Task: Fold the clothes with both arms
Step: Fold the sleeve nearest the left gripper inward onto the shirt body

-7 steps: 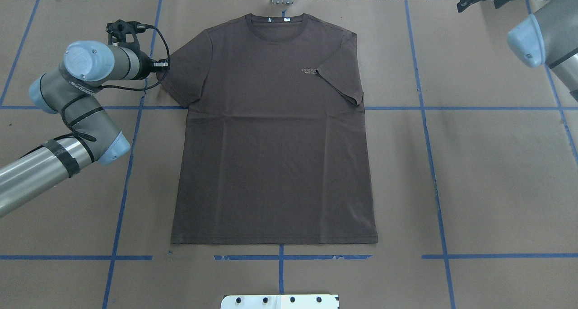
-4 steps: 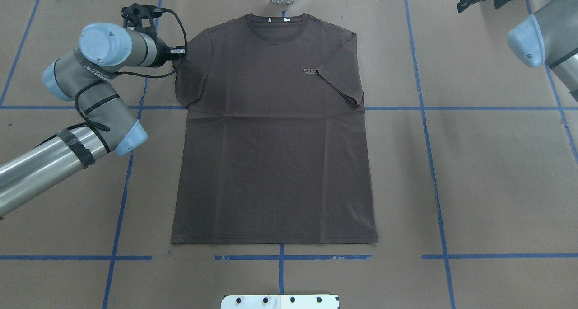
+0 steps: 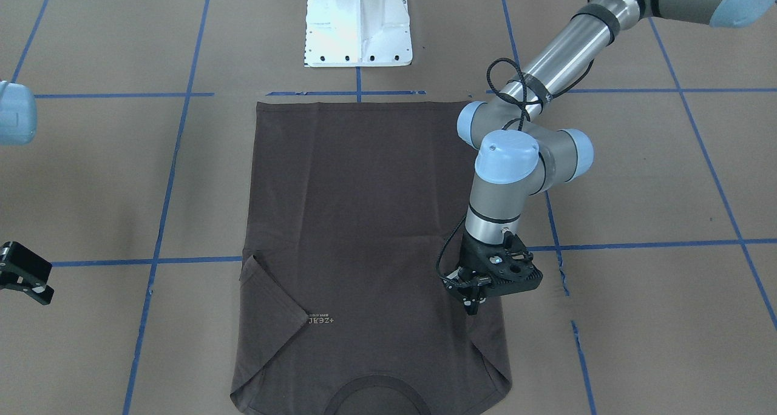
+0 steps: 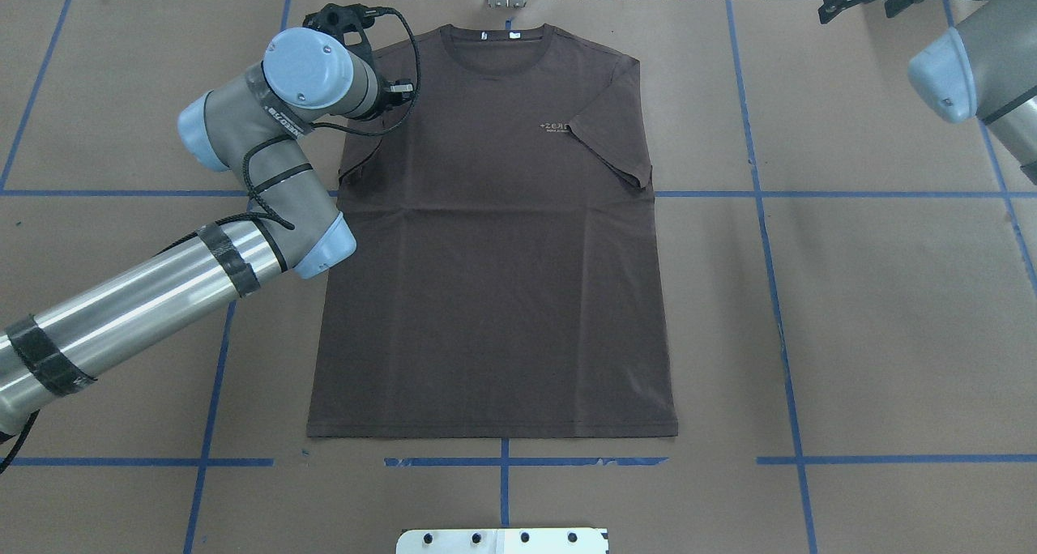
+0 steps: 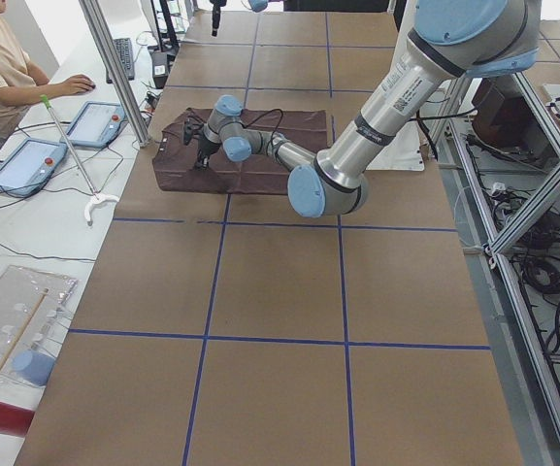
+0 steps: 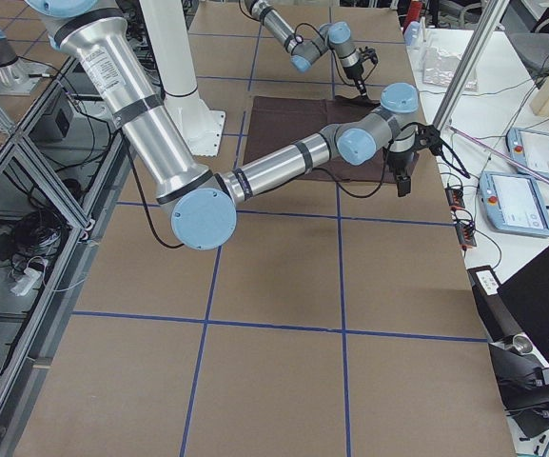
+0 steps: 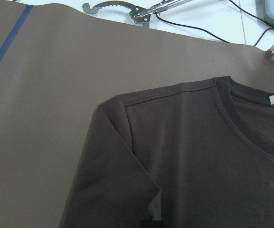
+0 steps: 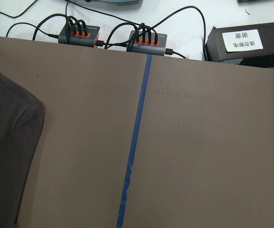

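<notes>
**Left claw pinches a sleeve at the shirt's shoulder**

The left gripper [image 3: 471, 306] points down, its fingers pressed together on the cloth of the sleeve [image 7: 110, 171] on the robot's left. That sleeve lies turned in over the shirt's side, not out on the table [image 4: 891, 311]. In the left wrist view, cloth gathers up to a black fingertip at the bottom edge.

The left arm [image 4: 130, 327] reaches in from the robot's left, its wrist above the shoulder seam. The shirt [image 4: 494, 279] lies flat and front up in the middle of the table. Its collar [image 4: 496, 48] is on the far side from the robot and its hem is toward the base [image 3: 358, 23]. The other sleeve [image 4: 612, 145] is folded onto the chest, just beside the lettering [image 4: 555, 126].

The right gripper [image 3: 24, 274] hangs near the table's far edge, well apart from the shirt. Its fingers are spread.
</notes>
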Robot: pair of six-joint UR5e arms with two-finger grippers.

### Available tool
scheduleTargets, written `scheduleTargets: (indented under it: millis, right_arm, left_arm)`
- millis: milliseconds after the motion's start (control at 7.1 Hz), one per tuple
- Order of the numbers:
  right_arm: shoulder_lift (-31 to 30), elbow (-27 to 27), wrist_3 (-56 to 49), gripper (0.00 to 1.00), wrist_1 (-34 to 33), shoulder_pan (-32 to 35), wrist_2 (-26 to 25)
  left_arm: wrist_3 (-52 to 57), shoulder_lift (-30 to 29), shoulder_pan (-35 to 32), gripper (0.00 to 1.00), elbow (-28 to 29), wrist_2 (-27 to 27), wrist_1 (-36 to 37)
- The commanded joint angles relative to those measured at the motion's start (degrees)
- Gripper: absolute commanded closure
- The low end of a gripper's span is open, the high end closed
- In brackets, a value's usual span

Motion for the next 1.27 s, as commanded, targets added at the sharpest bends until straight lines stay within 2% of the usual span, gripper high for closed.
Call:
scheduleTargets:
  millis: [0,141,282,422,563,845,1126]
  right_arm:
    - [0.0,-0.09,0.02,0.0,0.0,-0.1,-0.04]
    - [0.09,0.0,0.11,0.0,0.0,-0.19,-0.04]
    - [0.09,0.69,1.32,0.0,0.0,-0.45,-0.04]
    - [0.0,3.31,7.25,0.0,0.09,-2.2,-0.21]
    - [-1.31,7.95,15.67,0.0,0.0,-5.26,-1.34]
    - [-8.05,21.64,29.3,0.0,-0.43,-15.87,-9.49]
    - [-18.75,36.3,43.36,0.0,-0.44,-29.64,-19.75]
  left_arm:
    - [0.35,-0.61,0.46,0.7,0.92,0.84,0.43]
    - [6.45,-0.26,0.37,0.01,0.31,0.84,0.51]
    - [9.82,-0.09,0.28,0.0,-1.61,0.32,0.69]
    - [11.25,2.7,0.19,0.0,-7.02,-0.73,1.12]
    - [11.44,7.86,0.19,0.0,-15.08,-4.48,2.0]
    - [10.74,17.01,0.8,0.0,-29.86,-6.01,1.92]
    - [7.77,28.59,6.14,0.0,-43.04,-7.42,1.83]
